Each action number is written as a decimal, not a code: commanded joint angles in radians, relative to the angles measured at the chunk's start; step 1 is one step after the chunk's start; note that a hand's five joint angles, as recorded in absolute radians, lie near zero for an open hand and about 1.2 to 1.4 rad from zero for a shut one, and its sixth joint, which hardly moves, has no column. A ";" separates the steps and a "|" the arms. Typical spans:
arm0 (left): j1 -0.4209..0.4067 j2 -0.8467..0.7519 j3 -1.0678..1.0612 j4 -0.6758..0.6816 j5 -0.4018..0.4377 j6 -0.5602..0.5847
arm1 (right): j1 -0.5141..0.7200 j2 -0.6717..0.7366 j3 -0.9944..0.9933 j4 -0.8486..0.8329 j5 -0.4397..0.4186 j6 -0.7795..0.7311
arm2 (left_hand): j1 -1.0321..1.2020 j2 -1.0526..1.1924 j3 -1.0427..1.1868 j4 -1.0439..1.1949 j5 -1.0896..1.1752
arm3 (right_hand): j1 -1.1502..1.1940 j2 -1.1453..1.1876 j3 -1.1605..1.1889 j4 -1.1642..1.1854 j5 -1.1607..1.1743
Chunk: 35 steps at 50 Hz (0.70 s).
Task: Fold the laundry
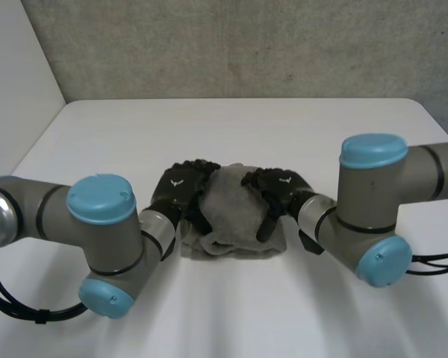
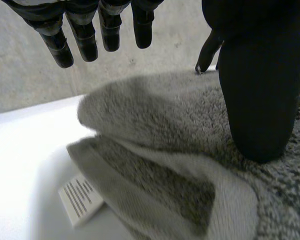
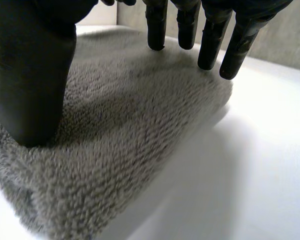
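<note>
Centrally, grey towel (image 1: 235, 216) on white table (image 1: 231, 127), grey concrete wall (image 1: 231, 45) behind.

Arms: left arm (image 1: 52, 205), right arm (image 1: 373, 198), grey tubular joints, light-blue round caps, black seam rings | Hands: left hand (image 1: 181, 190), right hand (image 1: 280, 186), black, small white mark on each back | Fingers (image 2: 57, 47): black, segmented, blunt-tipped

The head camera sits between and behind the arms (image 1: 97, 224), looking down across the tabletop (image 1: 231, 127) toward a grey wall (image 1: 246, 45). Each wrist camera rides close behind its own palm, facing along the fingers (image 2: 57, 47), very near the grey towel (image 1: 235, 216). All three views share that towel and the tabletop around it; both wrist views also catch the wall.
</note>
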State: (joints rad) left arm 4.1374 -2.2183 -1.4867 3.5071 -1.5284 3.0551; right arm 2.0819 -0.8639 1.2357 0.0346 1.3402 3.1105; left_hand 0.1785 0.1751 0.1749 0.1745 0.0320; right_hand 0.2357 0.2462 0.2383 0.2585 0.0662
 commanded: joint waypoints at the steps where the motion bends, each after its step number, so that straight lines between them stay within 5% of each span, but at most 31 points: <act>1: 0.004 0.175 0.012 -0.045 -0.009 0.001 | -0.016 -0.152 0.013 0.005 0.005 -0.003 | 0.017 0.021 0.021 0.021 -0.011 | -0.061 -0.072 -0.064 -0.084 -0.066; 6: 0.037 0.344 0.049 -0.129 -0.010 -0.001 | -0.063 -0.334 0.015 0.002 0.043 0.007 | 0.020 0.024 0.024 0.024 -0.008 | -0.061 -0.072 -0.064 -0.084 -0.066; 13: 0.190 0.522 0.172 -0.402 -0.085 -0.001 | -0.128 -0.503 -0.060 0.094 0.262 -0.029 | 0.044 0.047 0.048 0.048 0.016 | -0.061 -0.072 -0.064 -0.084 -0.066; 21: 0.196 0.503 0.276 -0.640 -0.107 0.001 | -0.129 -0.494 -0.137 0.254 0.284 -0.098 | 0.003 0.006 0.006 0.007 -0.025 | -0.061 -0.072 -0.064 -0.084 -0.066; 35: 0.199 0.511 0.279 -0.655 -0.107 0.002 | -0.131 -0.488 -0.142 0.246 0.284 -0.093 | 0.003 0.006 0.006 0.007 -0.025 | -0.061 -0.072 -0.064 -0.084 -0.066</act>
State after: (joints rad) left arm 4.3359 -1.7131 -1.2041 2.8417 -1.6375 3.0578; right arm 1.9510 -1.3491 1.0900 0.2925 1.6255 3.0133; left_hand 0.1755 0.1724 0.1734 0.1720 0.0320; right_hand 0.2356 0.2462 0.2383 0.2585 0.0662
